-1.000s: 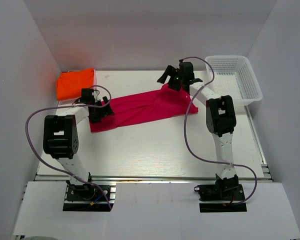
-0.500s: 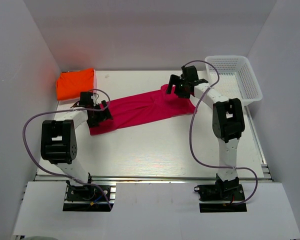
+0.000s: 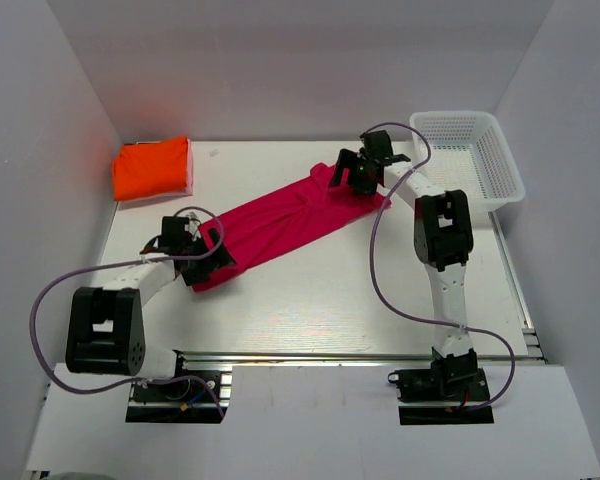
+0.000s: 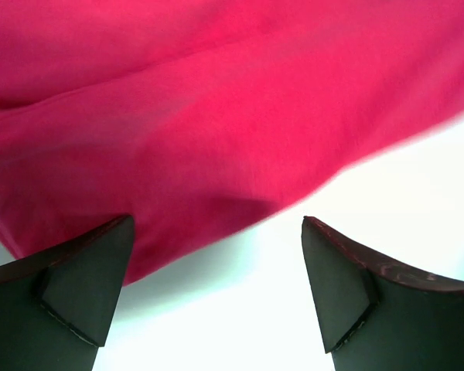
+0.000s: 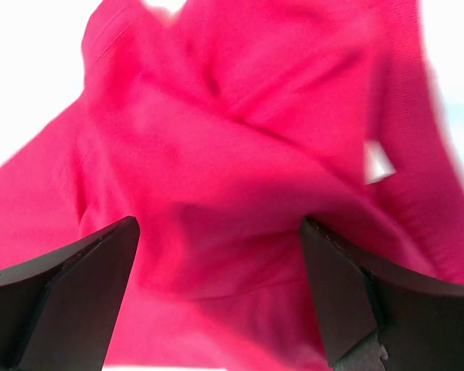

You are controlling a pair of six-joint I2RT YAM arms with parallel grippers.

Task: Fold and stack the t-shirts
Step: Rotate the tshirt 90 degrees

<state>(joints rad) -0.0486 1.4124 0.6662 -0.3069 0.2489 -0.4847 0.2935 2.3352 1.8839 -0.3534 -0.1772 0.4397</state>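
From above, the magenta t-shirt (image 3: 290,215) lies in a diagonal band across the desk (image 3: 330,300), with the left tool (image 3: 208,262) at its near-left end and the right tool (image 3: 352,176) at its far-right end, probably to draw it flat for folding; the orange t-shirt (image 3: 152,168) sits folded in the far-left corner, ready to be stacked on; the left wrist view alone shows the left tool (image 4: 216,232) spread, pinching nothing, with the hem just ahead; the right wrist view shows the right tool (image 5: 216,232) likewise spread over bunched cloth.

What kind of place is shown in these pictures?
Likely a robot laboratory test cell, not a home: plain white walls enclose a white table, and two robot arms are bolted at its near edge.
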